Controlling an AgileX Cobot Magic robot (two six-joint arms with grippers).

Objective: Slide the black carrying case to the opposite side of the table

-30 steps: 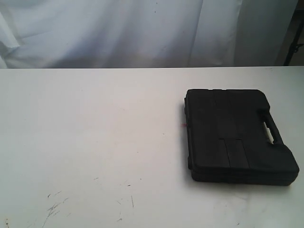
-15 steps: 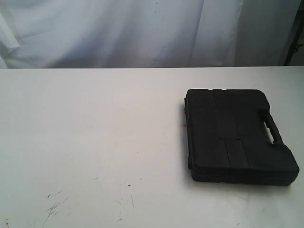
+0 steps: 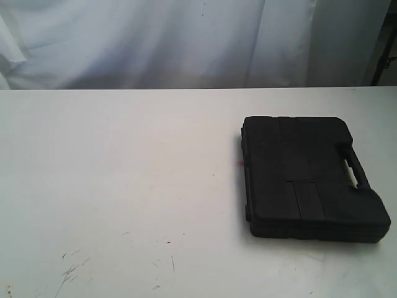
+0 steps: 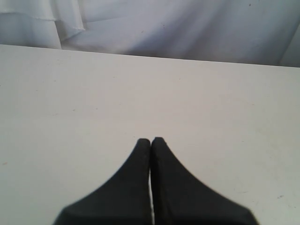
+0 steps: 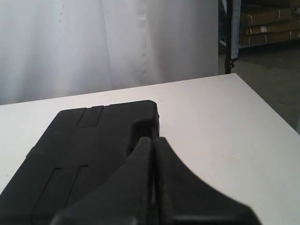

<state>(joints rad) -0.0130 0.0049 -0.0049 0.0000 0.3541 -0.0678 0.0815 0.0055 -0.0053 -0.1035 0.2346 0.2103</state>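
The matte black case [image 3: 307, 177] lies flat on the right half of the white table [image 3: 124, 174], its slot handle along the right edge. Neither gripper shows in the exterior view. In the right wrist view the case [image 5: 84, 150] fills the left side, and my right gripper [image 5: 152, 139] is shut with nothing in it, its tips over the case's handle edge. My left gripper [image 4: 150, 140] is shut and empty above bare table [image 4: 70, 103]; the case does not appear in that view.
A white curtain [image 3: 186, 43] hangs behind the table's far edge. A tiny red spot [image 3: 237, 164] marks the tabletop just left of the case, and dark scuffs [image 3: 71, 270] lie near the front left. Shelving with boxes [image 5: 262, 18] stands beyond the table's right end.
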